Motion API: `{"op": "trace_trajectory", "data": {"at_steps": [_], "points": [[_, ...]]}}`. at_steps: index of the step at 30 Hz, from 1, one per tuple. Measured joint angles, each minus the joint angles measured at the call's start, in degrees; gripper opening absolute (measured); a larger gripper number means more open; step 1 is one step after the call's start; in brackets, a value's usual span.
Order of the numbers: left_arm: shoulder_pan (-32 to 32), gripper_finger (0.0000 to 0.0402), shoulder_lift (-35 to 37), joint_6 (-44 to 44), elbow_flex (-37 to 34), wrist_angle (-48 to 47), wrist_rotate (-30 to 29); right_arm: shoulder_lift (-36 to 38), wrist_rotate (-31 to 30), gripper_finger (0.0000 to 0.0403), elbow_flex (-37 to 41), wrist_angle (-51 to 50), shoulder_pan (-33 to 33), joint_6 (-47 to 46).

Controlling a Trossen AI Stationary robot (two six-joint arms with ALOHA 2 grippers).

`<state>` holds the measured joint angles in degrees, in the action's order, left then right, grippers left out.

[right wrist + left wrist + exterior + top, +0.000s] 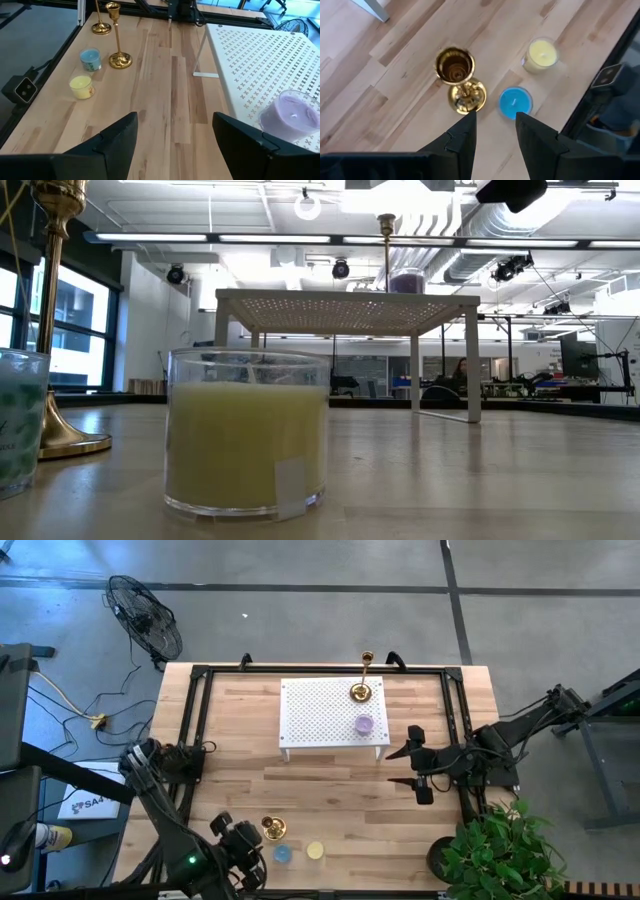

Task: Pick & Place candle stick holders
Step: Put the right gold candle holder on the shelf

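One tall gold candle stick holder (364, 680) already stands on the white perforated metal stand (320, 720) beside a lilac jar candle (364, 724) — the job looks half done. The second brass candle stick holder (459, 82) is upright on the wooden table (330, 810) near its front edge, next to a blue jar candle (514, 102) and a yellow jar candle (540, 54). The left gripper (495, 132) hovers just beside it, jaws part-open and empty — the pick not yet made. The right gripper (172, 135) waits part-open beside the stand.
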<state>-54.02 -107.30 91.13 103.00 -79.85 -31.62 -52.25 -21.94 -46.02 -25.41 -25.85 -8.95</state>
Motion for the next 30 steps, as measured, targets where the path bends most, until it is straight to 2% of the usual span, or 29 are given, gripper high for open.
{"op": "trace_trajectory", "data": {"at_steps": [7,19,25,30], "points": [[0.0,0.0134,-2.7,0.46,0.0,-0.37,0.03,0.0,0.25,0.0252,0.0,-0.02,0.0,0.32],[0.0,0.0134,-2.71,2.77,-1.5,-0.04,-2.18,0.0,1.11,0.0252,0.0,-0.26,0.0,0.39],[0.04,0.0134,-2.69,5.38,-4.86,0.16,3.05,0.0,1.12,0.0252,0.0,-0.46,0.0,0.4],[0.4,0.0134,-2.69,5.36,-6.05,0.45,4.03,0.0,1.12,0.0252,0.0,-0.46,0.0,0.42]]}}
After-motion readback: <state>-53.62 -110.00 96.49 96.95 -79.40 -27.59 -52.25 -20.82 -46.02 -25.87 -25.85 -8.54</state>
